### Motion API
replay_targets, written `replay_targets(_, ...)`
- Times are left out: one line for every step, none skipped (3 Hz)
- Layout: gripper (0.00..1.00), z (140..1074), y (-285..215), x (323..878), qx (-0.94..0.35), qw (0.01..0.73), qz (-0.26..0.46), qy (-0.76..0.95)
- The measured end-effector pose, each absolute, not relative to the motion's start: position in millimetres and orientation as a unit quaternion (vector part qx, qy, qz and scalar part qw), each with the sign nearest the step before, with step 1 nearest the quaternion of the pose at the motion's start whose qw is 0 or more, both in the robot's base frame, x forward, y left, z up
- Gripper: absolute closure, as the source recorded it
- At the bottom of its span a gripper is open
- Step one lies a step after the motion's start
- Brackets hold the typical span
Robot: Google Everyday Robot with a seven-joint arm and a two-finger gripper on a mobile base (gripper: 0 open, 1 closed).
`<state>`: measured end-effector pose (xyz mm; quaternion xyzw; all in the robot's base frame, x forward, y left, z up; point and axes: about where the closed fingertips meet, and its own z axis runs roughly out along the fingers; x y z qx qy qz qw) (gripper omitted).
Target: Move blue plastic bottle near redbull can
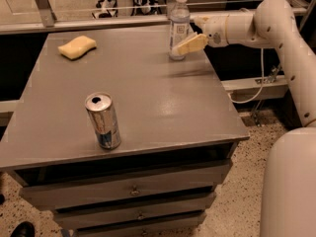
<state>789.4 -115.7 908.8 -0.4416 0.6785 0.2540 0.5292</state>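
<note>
The blue plastic bottle [178, 23] stands upright at the far right of the grey table [148, 93]; it is clear, with a white cap and a white label. My gripper [179, 48] reaches in from the right and is open at the bottle's lower part. Its yellowish near finger [190, 44] is in front of the bottle's right side, and the other finger is hidden. The redbull can [102, 120], silver and blue with an open top, stands upright near the table's front left, far from the bottle.
A yellow sponge [76, 47] lies at the table's far left. Drawers [133, 189] sit under the tabletop. A rail [98, 23] runs behind the table. My white arm [276, 28] spans the right side, with a cable [256, 90] below it.
</note>
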Motion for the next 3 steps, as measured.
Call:
replay_targets(0.15,907.8,-95.7,791.3,-0.437,0.533,0.291,0.664)
replay_targets(0.38,912.2,-83.7,789.4,-0.438,0.539,0.310,0.649)
replay_targets(0.62,920.7,-84.1,785.8,-0.446,0.549,0.299,0.641)
